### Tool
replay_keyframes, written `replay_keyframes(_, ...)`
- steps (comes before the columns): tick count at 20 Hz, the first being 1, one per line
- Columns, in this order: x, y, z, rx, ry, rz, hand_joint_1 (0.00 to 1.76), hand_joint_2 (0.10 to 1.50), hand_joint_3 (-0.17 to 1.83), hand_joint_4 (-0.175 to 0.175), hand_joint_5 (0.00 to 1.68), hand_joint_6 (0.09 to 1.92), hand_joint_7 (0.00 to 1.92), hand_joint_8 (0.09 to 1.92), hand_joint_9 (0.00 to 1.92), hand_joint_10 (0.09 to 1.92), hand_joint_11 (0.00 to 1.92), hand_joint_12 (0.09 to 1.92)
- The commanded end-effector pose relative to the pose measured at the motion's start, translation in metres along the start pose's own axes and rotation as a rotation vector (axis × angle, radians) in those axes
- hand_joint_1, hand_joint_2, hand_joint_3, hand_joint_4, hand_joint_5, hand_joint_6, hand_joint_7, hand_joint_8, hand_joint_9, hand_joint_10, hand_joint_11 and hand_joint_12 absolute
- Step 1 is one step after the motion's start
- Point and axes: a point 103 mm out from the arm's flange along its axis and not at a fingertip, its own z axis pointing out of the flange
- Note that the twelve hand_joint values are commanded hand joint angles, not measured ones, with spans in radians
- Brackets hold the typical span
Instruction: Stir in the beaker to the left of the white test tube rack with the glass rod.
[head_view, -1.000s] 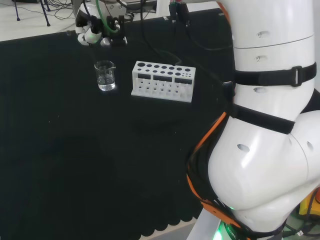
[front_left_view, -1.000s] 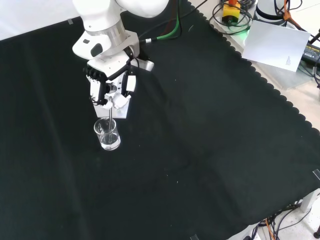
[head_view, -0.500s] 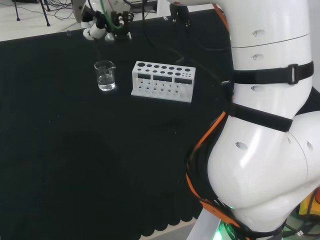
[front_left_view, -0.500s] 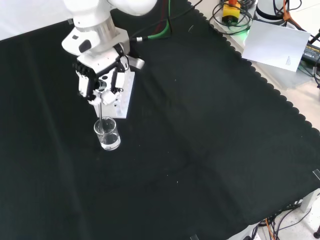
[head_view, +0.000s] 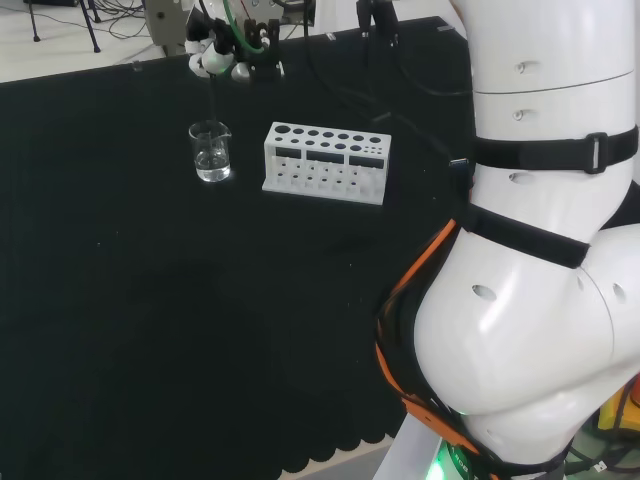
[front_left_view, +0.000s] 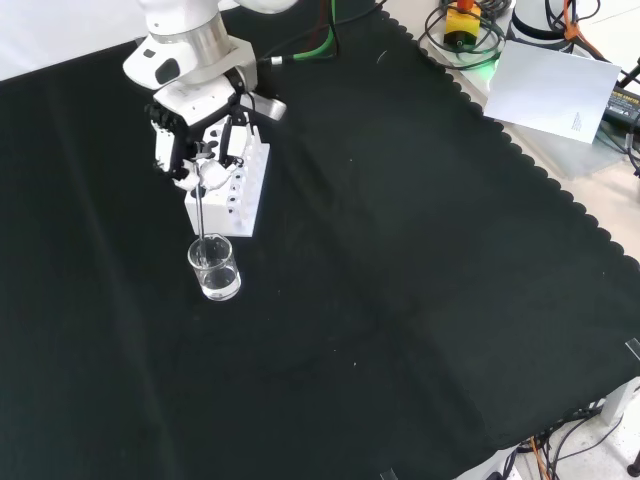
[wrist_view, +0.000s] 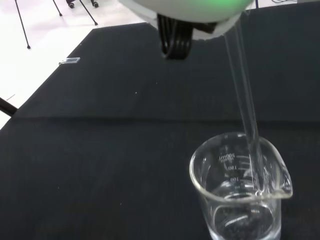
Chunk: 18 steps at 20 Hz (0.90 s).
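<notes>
My hand (front_left_view: 200, 140) hangs above the black cloth (front_left_view: 420, 300), and its fingers are curled around the top of the rod (front_left_view: 202, 215), so it is closed on the rod. In the front view the hand is higher in the picture than the beaker (front_left_view: 214, 268), partly in front of the white rack (front_left_view: 238, 195), and the rod goes down from my fingertips into the beaker's mouth. The hand itself does not touch the beaker; there is a clear gap between them, and only the rod joins them.

In the head view my hand (head_view: 228, 45) is at the top of the picture, above the beaker (head_view: 210, 151) and a little to its right. The rod (head_view: 211, 100) shows there as a thin pale line from the hand down to the beaker's rim. The beaker stands upright on the cloth (head_view: 150, 330), just beside the left end of the rack (head_view: 326, 162) but not touching it.

In the wrist view the rod (wrist_view: 246, 100) is slightly tilted and it enters the beaker (wrist_view: 239, 190) near the rim, on the side of the spout. Its lower end is inside the glass, in the clear liquid (wrist_view: 242, 220) that fills only the lower part of the beaker. I cannot tell if the tip touches the bottom. The beaker has printed marks on its wall.
</notes>
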Motion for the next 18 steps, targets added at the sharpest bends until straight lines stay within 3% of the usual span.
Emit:
replay_keyframes(1,0.015,-0.011,0.004,0.005,0.0,-0.018,1.29,0.71,0.79,-0.175,1.0,0.93,1.11,1.31,1.62,1.01,1.67,0.86)
replay_keyframes(10,0.047,-0.002,0.022,0.033,0.005,-0.059,1.29,0.71,0.79,-0.175,1.0,0.93,1.11,1.31,1.62,1.01,1.67,0.87)
replay_keyframes(18,0.031,0.017,0.021,0.032,0.007,-0.048,1.29,0.71,0.79,-0.175,1.0,0.93,1.11,1.3,1.62,1.01,1.67,0.87)
